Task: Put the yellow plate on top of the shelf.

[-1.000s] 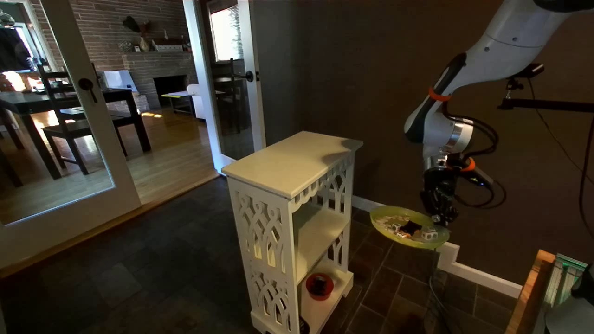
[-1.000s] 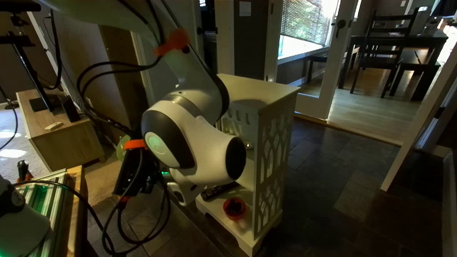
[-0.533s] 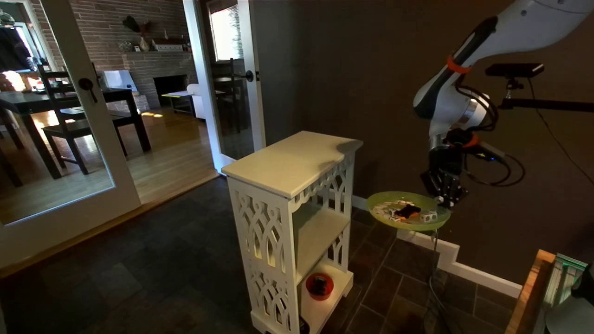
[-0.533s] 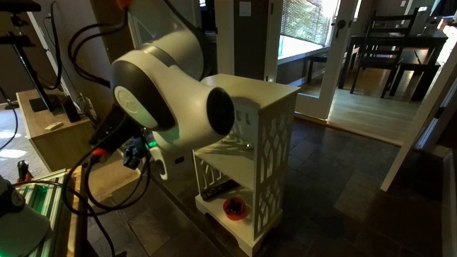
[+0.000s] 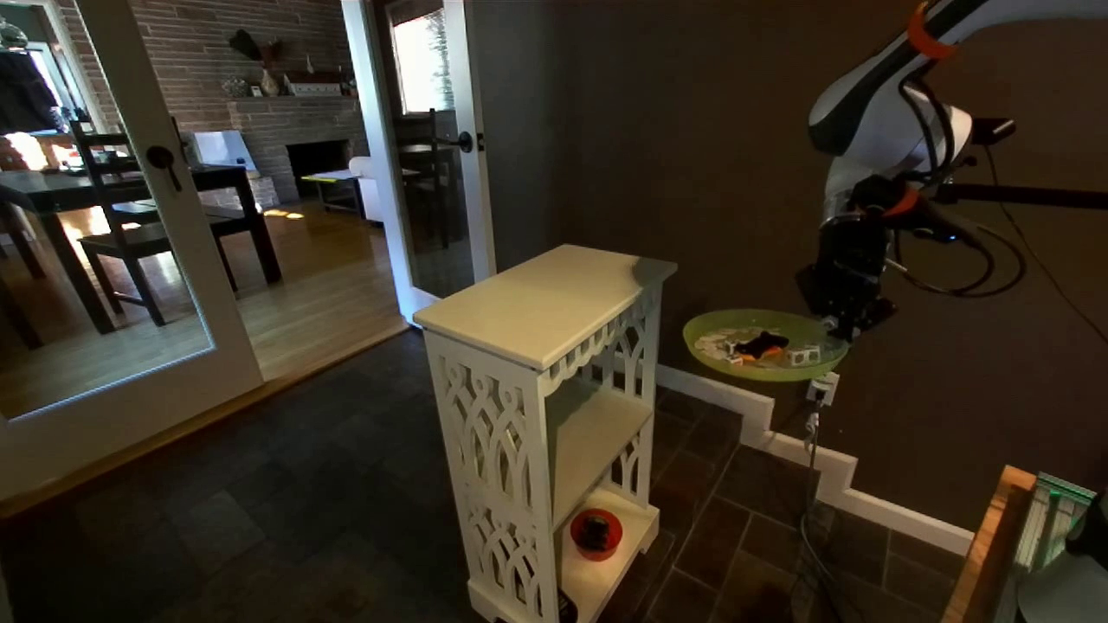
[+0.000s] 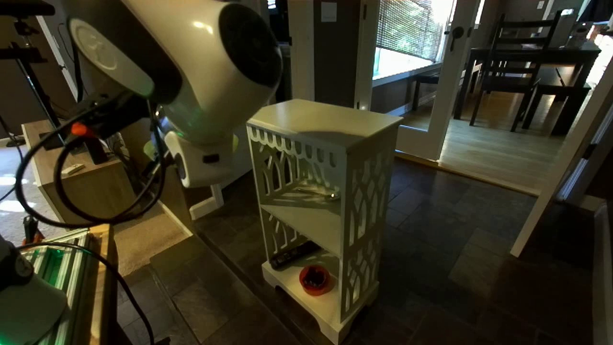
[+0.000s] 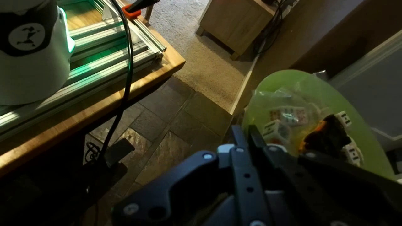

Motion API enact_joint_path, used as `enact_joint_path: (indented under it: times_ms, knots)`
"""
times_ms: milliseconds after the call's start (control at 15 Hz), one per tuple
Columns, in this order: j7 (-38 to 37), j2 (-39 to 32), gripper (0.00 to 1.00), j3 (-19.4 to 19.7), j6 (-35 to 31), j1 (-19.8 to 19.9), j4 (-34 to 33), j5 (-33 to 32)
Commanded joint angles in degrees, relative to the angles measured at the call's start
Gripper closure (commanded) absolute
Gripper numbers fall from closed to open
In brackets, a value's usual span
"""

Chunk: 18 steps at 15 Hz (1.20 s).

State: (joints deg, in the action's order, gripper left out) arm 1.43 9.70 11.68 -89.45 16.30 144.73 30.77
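The yellow plate (image 5: 753,371) is yellow-green, roughly level, and hangs in the air to the right of the shelf (image 5: 541,303) in an exterior view, apart from it. It carries white dice-like pieces, a black-and-orange item and clear plastic. My gripper (image 5: 840,329) is shut on its near rim; the wrist view shows the fingertips (image 7: 245,130) pinching the edge of the plate (image 7: 289,76). The shelf is white with lattice sides; its flat top is bare. It also shows in an exterior view (image 6: 330,122), where the arm hides most of the plate and the gripper.
A red bowl (image 5: 595,554) and a black object (image 6: 294,254) lie on the shelf's bottom tier. A wooden table edge with metal rails (image 7: 150,62) stands near the robot base. A brown wall (image 5: 692,173) is behind the arm. A camera on a stand (image 5: 991,131) is near the arm.
The arm has risen with the plate held, and the plate has come up and levelled out a little. The gripper has stayed beside the shelf. The shelf has not moved.
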Motion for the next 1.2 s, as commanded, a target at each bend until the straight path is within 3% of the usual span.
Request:
enact_joint_path:
  times_ms: [0, 400, 467, 667, 1133]
  knots:
    - [-0.39, 1.4, 0.94, 1.0, 0.07, -0.8, 0.38, -0.16]
    - [-0.77, 3.09, 0.94, 1.07, 0.02, -0.73, 1.73, -0.16]
    - [-0.77, 3.09, 0.98, 1.07, 0.02, -0.73, 1.78, -0.16]
    - [-2.68, 7.26, 0.98, 1.7, 2.05, 0.07, 1.29, -0.33]
    - [-11.93, 11.49, 0.98, 2.01, 6.03, 0.66, -6.03, 0.59]
